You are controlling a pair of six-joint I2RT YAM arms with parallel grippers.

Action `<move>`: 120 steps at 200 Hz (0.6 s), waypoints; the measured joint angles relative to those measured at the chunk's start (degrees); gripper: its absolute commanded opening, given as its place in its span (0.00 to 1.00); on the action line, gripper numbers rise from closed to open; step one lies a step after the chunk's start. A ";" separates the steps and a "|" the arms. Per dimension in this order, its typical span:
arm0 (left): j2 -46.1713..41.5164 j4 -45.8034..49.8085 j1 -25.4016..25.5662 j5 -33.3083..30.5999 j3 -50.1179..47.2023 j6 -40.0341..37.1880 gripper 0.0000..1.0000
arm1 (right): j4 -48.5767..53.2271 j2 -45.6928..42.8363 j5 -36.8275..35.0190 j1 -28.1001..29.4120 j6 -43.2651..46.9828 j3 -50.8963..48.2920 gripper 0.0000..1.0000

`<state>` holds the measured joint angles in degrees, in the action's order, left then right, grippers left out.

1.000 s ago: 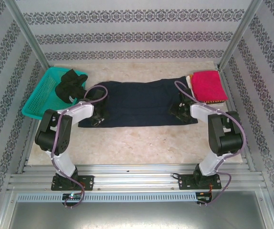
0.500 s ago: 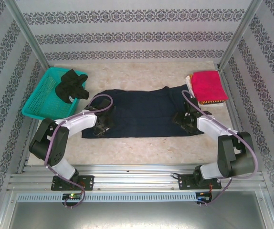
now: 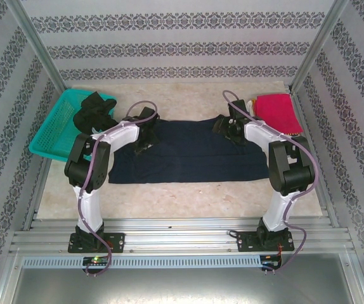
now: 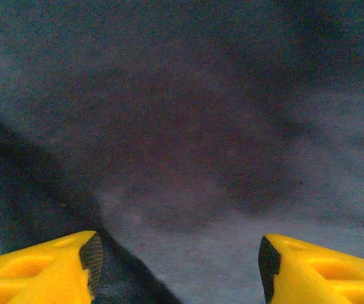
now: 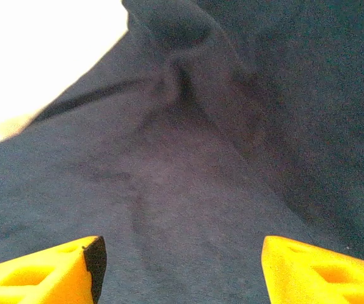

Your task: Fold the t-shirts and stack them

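Observation:
The large dark navy t-shirt (image 3: 191, 155) lies folded into a wide band across the middle of the table. My left gripper (image 3: 145, 131) hovers over its far left corner, open, its yellow fingertips (image 4: 55, 269) spread wide above navy cloth (image 4: 188, 126). Over the far right corner my right gripper (image 3: 231, 128) is open too, with creased navy fabric (image 5: 188, 164) between its yellow fingers (image 5: 321, 272). A folded pinkish-red t-shirt (image 3: 277, 113) rests at the far right on a small stack. The black t-shirt (image 3: 95, 111) sits crumpled in the basket.
The teal mesh basket (image 3: 52, 136) stands at the far left of the table. Metal frame posts rise at both back corners, and patterned walls close in the sides. Bare marble tabletop (image 3: 188, 196) lies between the navy shirt and the arm bases.
Both grippers have travelled from the shirt's near edge to its far edge. The band of the navy shirt still covers about the same area.

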<state>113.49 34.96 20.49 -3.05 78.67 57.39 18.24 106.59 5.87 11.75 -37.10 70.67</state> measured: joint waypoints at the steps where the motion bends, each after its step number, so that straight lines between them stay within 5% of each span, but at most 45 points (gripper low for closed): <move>1: 0.00 0.00 0.00 0.00 0.00 0.00 0.67 | 0.00 0.00 0.00 0.00 0.00 0.00 0.66; 72: -11.89 -2.25 0.00 0.50 -16.70 1.51 0.68 | -1.90 -5.40 2.29 0.07 -0.46 -12.85 0.64; 120: -9.64 2.21 0.00 -0.48 -4.15 -1.49 0.72 | -0.02 -6.36 2.80 1.95 0.98 -11.21 0.65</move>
<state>103.85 37.17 20.49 -3.53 74.52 55.90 18.22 100.22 8.67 13.69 -36.12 59.46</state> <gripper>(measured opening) 0.709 0.649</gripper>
